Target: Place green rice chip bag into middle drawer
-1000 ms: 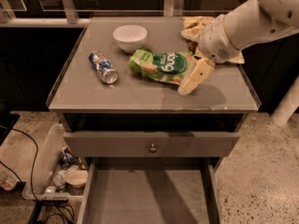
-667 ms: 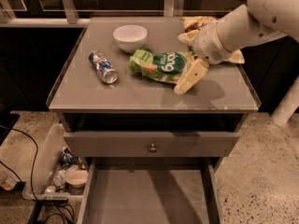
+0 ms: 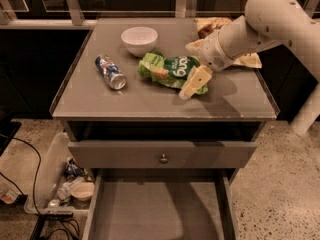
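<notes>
The green rice chip bag (image 3: 167,70) lies flat on the grey table top (image 3: 150,99), near its middle. My gripper (image 3: 193,83) reaches in from the right and hangs over the bag's right end, hiding that end. I cannot tell if it touches the bag. The middle drawer (image 3: 160,209) stands pulled out below the table front, with a bare grey floor. Above it is a grey drawer front with a small round knob (image 3: 163,158).
A white bowl (image 3: 139,40) stands at the back of the table. A crushed can (image 3: 111,72) lies at the left. A brown-and-yellow chip bag (image 3: 247,60) lies behind my arm at the right. A plastic bin of clutter (image 3: 65,184) and cables are on the floor at the left.
My gripper has moved a little to the left, from beside the bag's right end to over it. The bag, can and bowl have not moved.
</notes>
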### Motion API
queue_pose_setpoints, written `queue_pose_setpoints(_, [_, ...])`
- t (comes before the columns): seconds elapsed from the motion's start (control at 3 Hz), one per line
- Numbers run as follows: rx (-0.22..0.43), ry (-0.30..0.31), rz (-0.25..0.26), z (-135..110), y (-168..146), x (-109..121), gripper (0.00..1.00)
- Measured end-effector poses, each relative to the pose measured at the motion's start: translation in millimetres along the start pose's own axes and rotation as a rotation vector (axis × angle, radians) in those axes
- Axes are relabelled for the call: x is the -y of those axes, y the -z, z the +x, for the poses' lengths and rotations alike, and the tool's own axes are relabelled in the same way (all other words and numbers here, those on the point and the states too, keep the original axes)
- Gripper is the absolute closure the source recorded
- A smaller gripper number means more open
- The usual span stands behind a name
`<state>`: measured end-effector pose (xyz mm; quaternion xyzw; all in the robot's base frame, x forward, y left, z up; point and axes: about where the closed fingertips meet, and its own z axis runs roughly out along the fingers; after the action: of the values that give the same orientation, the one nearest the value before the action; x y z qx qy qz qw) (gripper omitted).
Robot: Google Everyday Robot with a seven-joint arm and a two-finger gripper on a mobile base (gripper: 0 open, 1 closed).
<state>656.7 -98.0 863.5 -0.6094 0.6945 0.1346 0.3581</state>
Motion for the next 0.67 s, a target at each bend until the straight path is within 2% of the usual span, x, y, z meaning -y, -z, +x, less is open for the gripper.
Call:
queue_pose_setpoints(0.33, [-0.004, -0.016, -0.01, 3.5, -17.8, 12.7, 0.0])
queue_pose_setpoints(0.67, [-0.003, -0.016, -0.011, 3.2, -19.0, 13.4, 0.18])
